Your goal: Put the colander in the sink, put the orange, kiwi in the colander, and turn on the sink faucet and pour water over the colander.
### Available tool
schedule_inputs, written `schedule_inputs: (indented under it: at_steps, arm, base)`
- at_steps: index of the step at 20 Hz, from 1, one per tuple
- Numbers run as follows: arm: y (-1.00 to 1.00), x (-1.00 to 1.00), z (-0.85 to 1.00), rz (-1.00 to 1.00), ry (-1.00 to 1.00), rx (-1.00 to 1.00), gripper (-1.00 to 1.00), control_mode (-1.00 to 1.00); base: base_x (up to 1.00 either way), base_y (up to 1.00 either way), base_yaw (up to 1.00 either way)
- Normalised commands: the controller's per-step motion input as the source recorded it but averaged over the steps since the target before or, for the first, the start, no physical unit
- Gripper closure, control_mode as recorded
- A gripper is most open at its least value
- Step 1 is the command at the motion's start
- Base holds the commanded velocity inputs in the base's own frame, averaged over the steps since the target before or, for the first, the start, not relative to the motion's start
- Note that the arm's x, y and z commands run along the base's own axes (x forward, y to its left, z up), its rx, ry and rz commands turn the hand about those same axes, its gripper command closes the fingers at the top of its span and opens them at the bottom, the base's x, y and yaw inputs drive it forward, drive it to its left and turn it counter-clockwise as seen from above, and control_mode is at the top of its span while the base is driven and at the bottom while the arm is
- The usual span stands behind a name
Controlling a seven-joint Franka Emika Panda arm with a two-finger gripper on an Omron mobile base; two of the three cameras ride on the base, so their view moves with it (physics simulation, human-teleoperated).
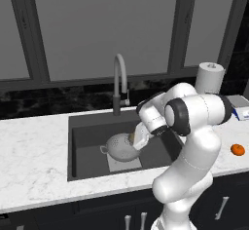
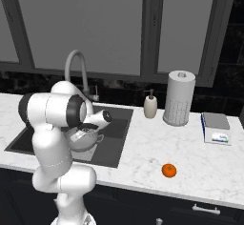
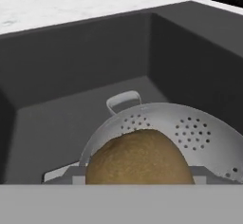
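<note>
- in the sink (image 1: 87, 148), a dark basin set into the white marble counter (image 1: 34, 156), we have the colander (image 1: 120, 146) already down on the lighter square at the bottom, sitting upright, one loop handle toward the far wall in the hand view.
- behind the basin stands the gooseneck faucet (image 1: 119, 80), spout arched over the sink; we judge it not yet turned on, since no water shows.
- our gripper (image 1: 132, 139) is low over the colander's rim, jaws partway closed around the kiwi (image 3: 138, 157), which hangs just above the bowl, not resting in it.
- the kiwi's long axis runs crosswise between the fingers, roughly level.
- step in hand, we reckon: dropping the kiwi into the colander. next calls for parting the jaws, then lifting clear.
- the orange (image 2: 168, 170) waits on the counter, well to the right of the sink.
</note>
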Motion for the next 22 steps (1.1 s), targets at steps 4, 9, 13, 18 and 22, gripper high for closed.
schedule_inputs:
  at_steps: [4,9,13,18,22]
  arm:
    - [0.09,0.36,-0.48,0.00,-0.01,-0.02,1.00,-1.00]
    - [-0.05,0.07,-0.57,0.02,-0.06,0.00,1.00,-1.00]
    - [0.00,0.20,-0.51,0.03,-0.03,0.00,1.00,-1.00]
    - [0.00,0.42,-0.46,0.02,0.00,0.00,1.00,-1.00]
    - [0.00,0.42,-0.31,0.02,0.00,0.00,1.00,-1.00]
  base:
    - [0.00,0.00,0.00]
    - [0.00,0.00,0.00]
    - [0.00,0.00,0.00]
    - [0.00,0.00,0.00]
    - [0.00,0.00,0.00]
